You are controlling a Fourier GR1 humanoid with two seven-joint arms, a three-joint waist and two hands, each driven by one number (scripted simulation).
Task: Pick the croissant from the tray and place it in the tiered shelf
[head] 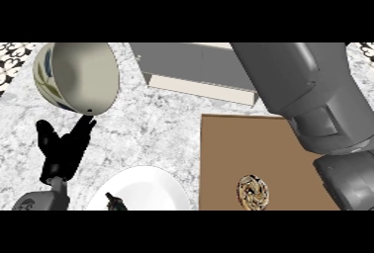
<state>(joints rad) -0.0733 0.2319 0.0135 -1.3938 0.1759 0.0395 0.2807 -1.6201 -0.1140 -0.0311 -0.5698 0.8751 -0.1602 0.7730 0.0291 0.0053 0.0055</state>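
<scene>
Left hand: you see the left hand (64,148) at the view's lower left; black fingers straight and spread apart, pointing up; holds nothing; resting over the counter (161,123), its fingertips just below the bowl.
Right arm: your right forearm (314,99) fills the upper right, running from the top edge down to the right edge; it covers the tray's right side and part of the shelf; the right hand itself is not in view, so you cannot tell its state.
Croissant: the croissant (253,192) lies on the tray near the lower edge; small round patterned shape, brown and cream; nothing touches it; well apart from the shelf.
Tray: the brown tray (234,148) sits right of centre on the counter; flat; its near end is cut off at the bottom.
Tiered shelf: the grey tiered shelf (197,69) stands at the top centre, beyond the tray; pale front edge facing you.
Bowl: a large bowl (79,78) at the upper left; tilted on its side; patterned outer wall.
Plate: a white plate (146,190) at the bottom, between left hand and tray; a small dark thing at its lower rim, too small to tell.
</scene>
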